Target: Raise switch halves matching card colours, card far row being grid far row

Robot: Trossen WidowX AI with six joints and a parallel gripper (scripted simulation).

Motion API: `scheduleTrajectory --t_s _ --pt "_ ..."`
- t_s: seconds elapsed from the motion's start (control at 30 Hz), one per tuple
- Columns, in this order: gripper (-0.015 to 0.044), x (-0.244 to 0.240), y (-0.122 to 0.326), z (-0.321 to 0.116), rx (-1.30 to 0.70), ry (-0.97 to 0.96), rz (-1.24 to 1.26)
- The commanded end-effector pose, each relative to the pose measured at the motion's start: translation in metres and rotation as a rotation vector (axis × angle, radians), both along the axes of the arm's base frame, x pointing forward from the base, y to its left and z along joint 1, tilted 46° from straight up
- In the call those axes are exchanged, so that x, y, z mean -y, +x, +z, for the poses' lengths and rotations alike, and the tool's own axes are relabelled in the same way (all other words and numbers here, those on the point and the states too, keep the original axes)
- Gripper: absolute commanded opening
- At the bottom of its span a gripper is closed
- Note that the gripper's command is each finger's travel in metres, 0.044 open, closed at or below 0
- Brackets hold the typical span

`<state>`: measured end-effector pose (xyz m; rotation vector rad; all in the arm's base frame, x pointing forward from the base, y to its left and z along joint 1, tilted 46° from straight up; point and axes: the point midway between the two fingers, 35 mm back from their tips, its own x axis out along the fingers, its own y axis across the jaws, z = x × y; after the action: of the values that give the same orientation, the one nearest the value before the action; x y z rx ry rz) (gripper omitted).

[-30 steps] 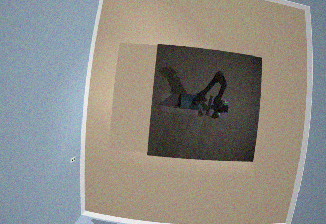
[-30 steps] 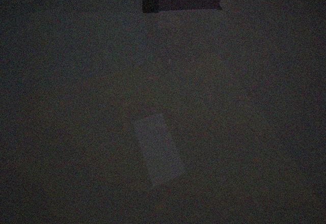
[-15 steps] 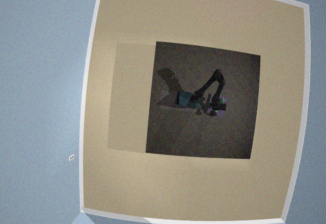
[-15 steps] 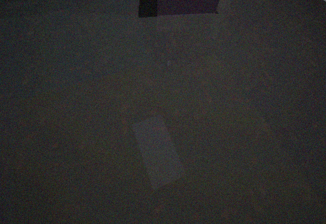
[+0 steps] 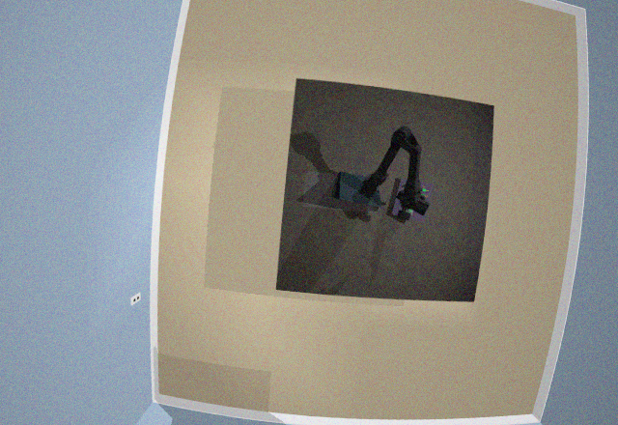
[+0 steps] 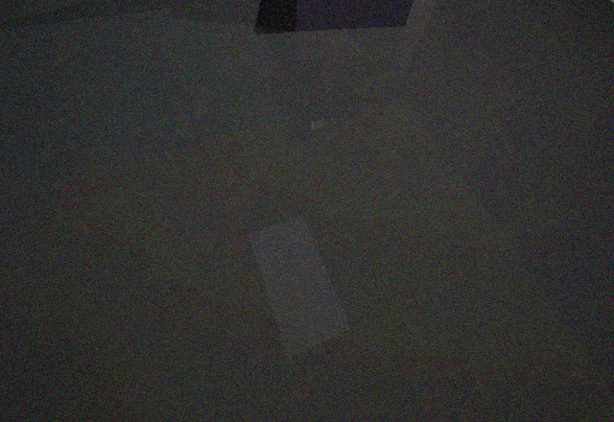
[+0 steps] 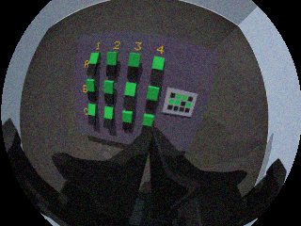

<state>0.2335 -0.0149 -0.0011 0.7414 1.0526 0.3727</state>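
Observation:
The purple panel (image 7: pixel 188 71) (image 6: pixel 352 3) carries a grid of switches, rows A to C and columns 1 to 4, each with a green far half and dark near half. A4 (image 7: pixel 158 63), B3 (image 7: pixel 130 88) and C2 (image 7: pixel 108 112) look brighter green than A3 (image 7: pixel 134 59) or B4 (image 7: pixel 152 92); which halves are raised is hard to tell. The card (image 7: pixel 167 107) shows dark, green, green, dark in its far row; green, green, dark, green in its middle row; all dark in its near row. My gripper (image 7: pixel 151 131) is shut and empty, its tips just nearer than C4 (image 7: pixel 148 120), partly hiding it.
In the top view the arm (image 5: pixel 413 165) bends over the panel and hides much of it. A black patch of side or shadow shows at the panel's end in the exterior view, with a pale rectangle (image 6: pixel 299 286) on the surface in front.

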Motion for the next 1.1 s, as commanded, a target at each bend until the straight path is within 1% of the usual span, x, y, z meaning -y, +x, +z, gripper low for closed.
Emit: scheduleTrajectory --t_s 0.0,0.2,0.37,0.57,1.07 --pt "0.0000 0.002 -0.001 0.006 0.010 -0.001 0.007" --pt "0.0000 -0.026 -0.017 0.021 0.009 0.001 0.006" --pt "0.0000 -0.026 -0.018 0.021 0.009 0.001 0.006" --pt "0.0000 -0.047 -0.001 0.000 -0.007 0.004 0.024" --pt "0.0000 -0.052 0.002 -0.005 -0.007 0.005 0.025"
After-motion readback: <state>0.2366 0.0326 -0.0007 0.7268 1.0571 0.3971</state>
